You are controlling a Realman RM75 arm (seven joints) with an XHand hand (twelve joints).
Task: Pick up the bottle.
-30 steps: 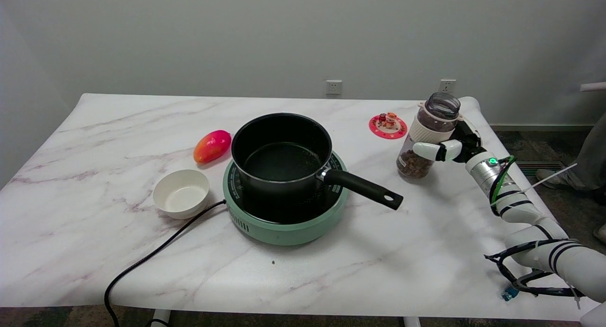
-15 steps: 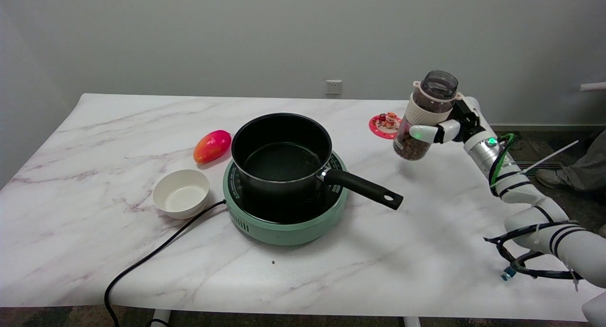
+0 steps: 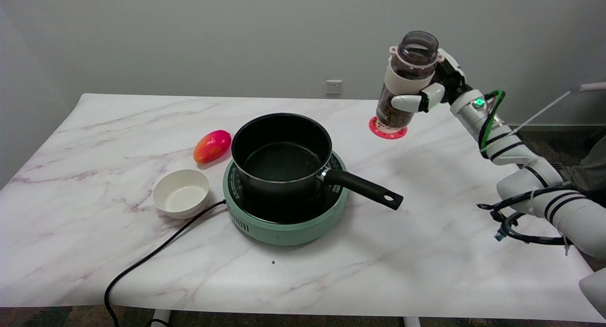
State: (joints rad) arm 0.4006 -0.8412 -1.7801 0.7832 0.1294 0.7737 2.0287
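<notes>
Gripping the bottle (image 3: 406, 81), the right hand (image 3: 438, 88) holds it above the table (image 3: 426, 232).

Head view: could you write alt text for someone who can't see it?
A robot's right hand holds a clear bottle of brown bits above a marble table. On the table: a black saucepan on a green hotplate, a white bowl, a mango.

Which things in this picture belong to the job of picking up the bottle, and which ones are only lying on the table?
Belong to the job:
- clear bottle with a cream sleeve and brown contents, held tilted in the air
- right hand, gripping it

Just lying about:
- black saucepan on the green round hotplate
- white bowl
- red-and-yellow mango
- red round coaster
- black power cord
</notes>
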